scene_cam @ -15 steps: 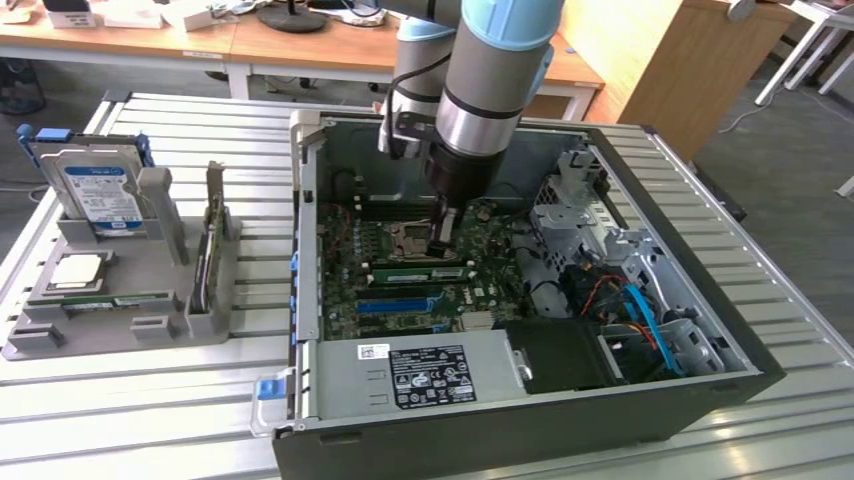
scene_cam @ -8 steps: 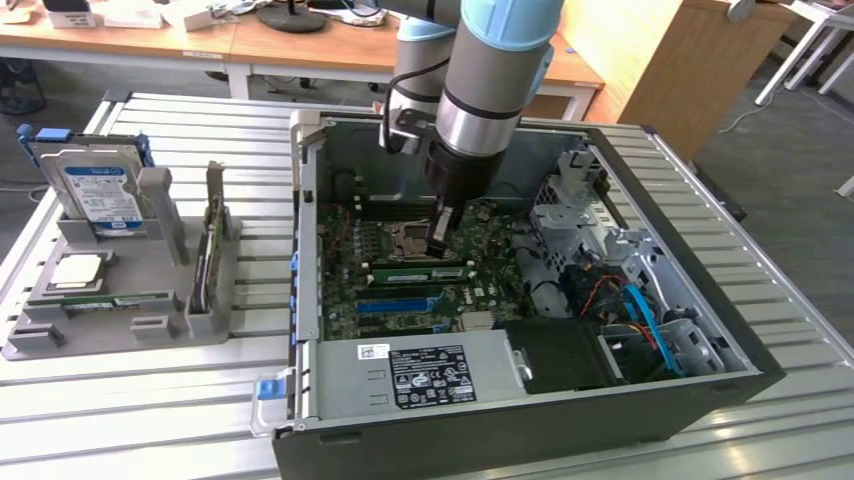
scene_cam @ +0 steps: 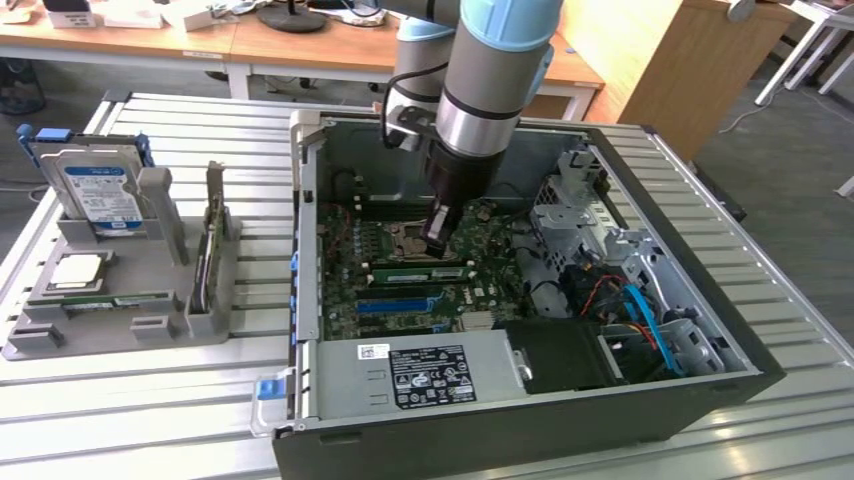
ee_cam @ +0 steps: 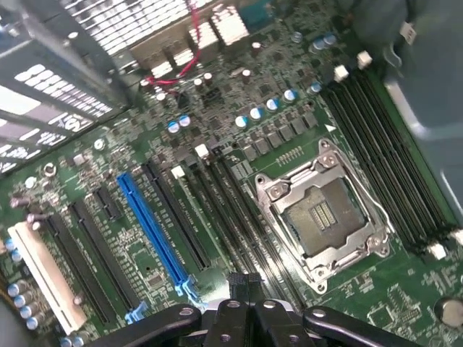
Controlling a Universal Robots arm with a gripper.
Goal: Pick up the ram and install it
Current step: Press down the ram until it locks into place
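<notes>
The gripper [scene_cam: 437, 243] is down inside the open computer case [scene_cam: 747, 350], its jaws drawn together just above the motherboard [scene_cam: 400, 290] beside the empty CPU socket [ee_cam: 323, 217]. Whether a thin board is pinched between them cannot be told: in the wrist view the black fingertips [ee_cam: 244, 283] sit over the long dark memory slots [ee_cam: 239, 217] with nothing green clearly between them.

One ram stick [scene_cam: 120, 300] lies flat in the grey holder tray [scene_cam: 40, 345] on the slatted metal table [scene_cam: 160, 420], at the exterior view's left, in front of the square silver CPU chip [scene_cam: 76, 270] and well apart from the case. A second green stick [scene_cam: 424, 271] seems to sit among the slots by the gripper (seated or not, I cannot say).

By my judgement the ram will handle as a light, stiff and fragile thing: a thin rigid circuit board with small chips on its faces and a delicate contact edge. It is best taken by the long top edge or the short ends, clear of the contacts, and pressed evenly rather than bent.

The motherboard is matt green, studded with round silver-blue capacitors [ee_cam: 252, 114], a blue plastic expansion slot [ee_cam: 153, 228] and a shiny socket frame.
</notes>
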